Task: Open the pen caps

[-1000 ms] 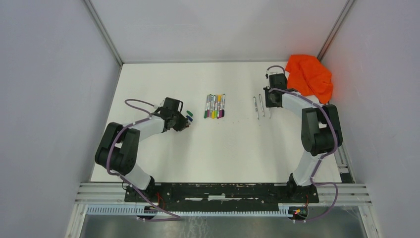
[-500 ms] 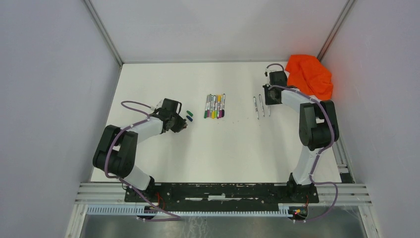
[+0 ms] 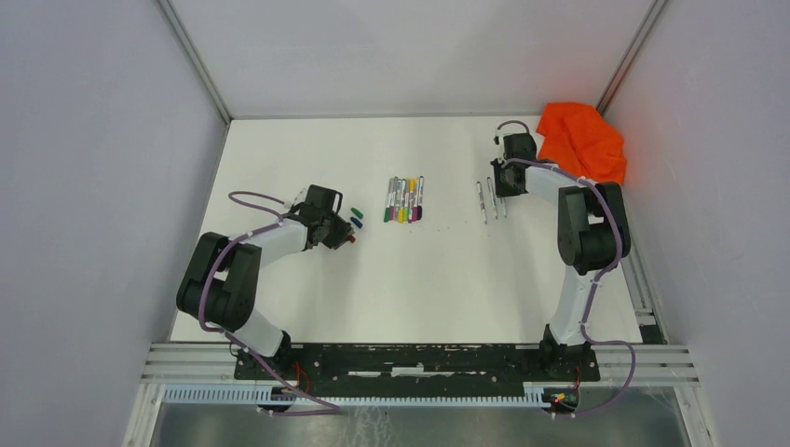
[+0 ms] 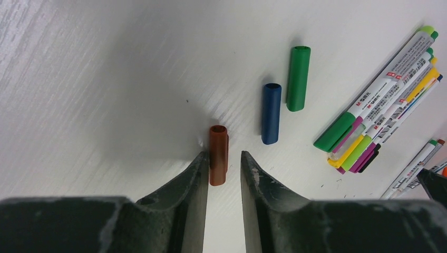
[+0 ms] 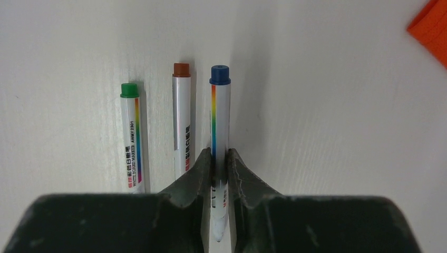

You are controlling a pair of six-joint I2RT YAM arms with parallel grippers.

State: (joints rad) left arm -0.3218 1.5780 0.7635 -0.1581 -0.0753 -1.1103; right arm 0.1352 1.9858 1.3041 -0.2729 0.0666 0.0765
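Note:
My left gripper [image 4: 224,154] is open and low over the table; a brown pen cap [image 4: 218,154] lies between its fingertips, against the left finger. A blue cap [image 4: 271,113] and a green cap [image 4: 298,78] lie just beyond it. Several capped pens [image 4: 385,100] lie in a bundle at the right; they also show in the top view [image 3: 404,199]. My right gripper [image 5: 220,153] is shut on the barrel of an uncapped blue-ended pen [image 5: 220,116]. Beside it lie a brown-ended pen [image 5: 181,118] and a green-ended pen [image 5: 130,139], both uncapped.
An orange cloth [image 3: 582,140] lies crumpled in the back right corner, close behind my right gripper [image 3: 508,182]. My left gripper [image 3: 347,233] sits left of the pen bundle. White walls enclose the table on three sides.
The right gripper has shifted slightly back and left with the blue-ended pen. The left gripper has barely moved; the brown cap now shows on the table at its tips.

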